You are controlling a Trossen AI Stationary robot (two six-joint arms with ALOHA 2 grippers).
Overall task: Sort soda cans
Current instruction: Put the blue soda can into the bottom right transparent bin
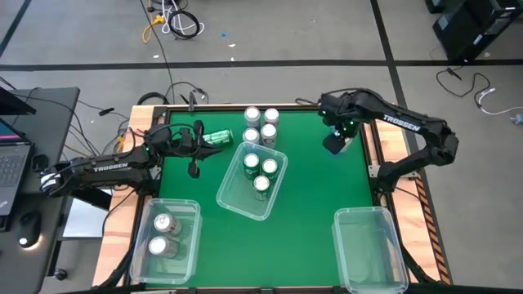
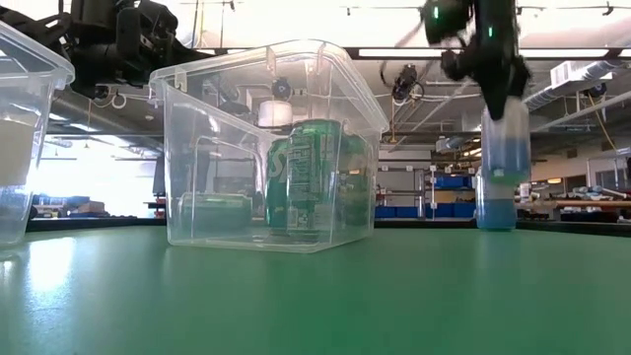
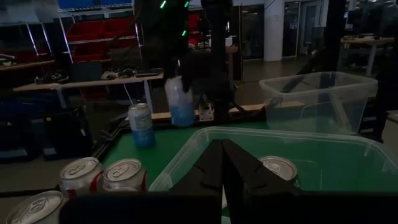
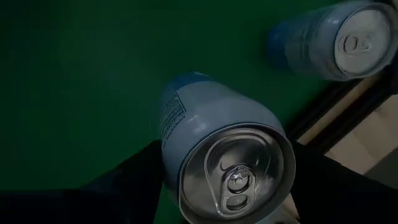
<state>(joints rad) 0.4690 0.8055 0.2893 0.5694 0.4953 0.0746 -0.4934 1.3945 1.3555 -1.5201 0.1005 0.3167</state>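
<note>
Right jaws around blue can, second blue can beside.

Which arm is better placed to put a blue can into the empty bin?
The right arm. Its hand is already shut on a blue can, lifted above the table, and the empty bin lies on its side. The left hand holds nothing and sits beside the fallen green can.

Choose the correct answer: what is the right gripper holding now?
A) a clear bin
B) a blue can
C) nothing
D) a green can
B: the right gripper is closed around a blue can, and the low view shows that can lifted off the green table.
</note>
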